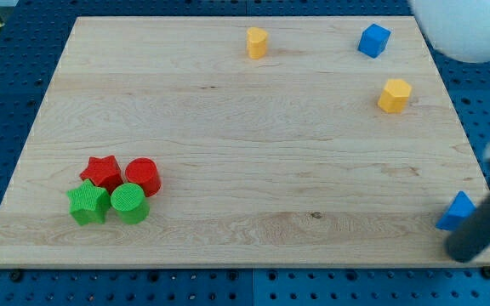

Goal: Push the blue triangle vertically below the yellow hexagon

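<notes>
The blue triangle (pixel 455 211) lies at the board's right edge, near the view's bottom right corner. The yellow hexagon (pixel 394 94) sits well above it and somewhat to the left, in the upper right part of the board. My rod comes down blurred from the view's right edge. My tip (pixel 464 250) is just below and right of the blue triangle, close against it, at the very edge of the board. I cannot tell whether they touch.
A second yellow block (pixel 256 42) and a blue cube (pixel 373 40) sit near the top edge. A red star (pixel 100 172), red cylinder (pixel 142 177), green star (pixel 88 203) and green cylinder (pixel 129 203) cluster at bottom left. A white round object (pixel 466 30) overhangs the top right corner.
</notes>
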Robot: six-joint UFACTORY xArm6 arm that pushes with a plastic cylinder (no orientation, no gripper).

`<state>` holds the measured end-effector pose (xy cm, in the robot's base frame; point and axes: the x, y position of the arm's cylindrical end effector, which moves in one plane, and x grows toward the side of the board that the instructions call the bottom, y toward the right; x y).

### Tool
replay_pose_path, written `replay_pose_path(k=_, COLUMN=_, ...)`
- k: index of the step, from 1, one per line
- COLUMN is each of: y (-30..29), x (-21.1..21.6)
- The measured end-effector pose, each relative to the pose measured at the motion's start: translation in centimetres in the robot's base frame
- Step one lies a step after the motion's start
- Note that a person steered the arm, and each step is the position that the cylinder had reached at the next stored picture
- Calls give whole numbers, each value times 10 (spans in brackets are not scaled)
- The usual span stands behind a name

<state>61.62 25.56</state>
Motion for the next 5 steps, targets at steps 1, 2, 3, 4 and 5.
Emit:
replay_pose_path(k=1, y=62, x=-3)
replay_pose_path(k=2, y=60, x=-39)
replay_pose_path(k=3, y=1, x=-44)
replay_pose_path(k=4, y=-4, x=-43)
replay_pose_path(k=5, y=-3, x=-36)
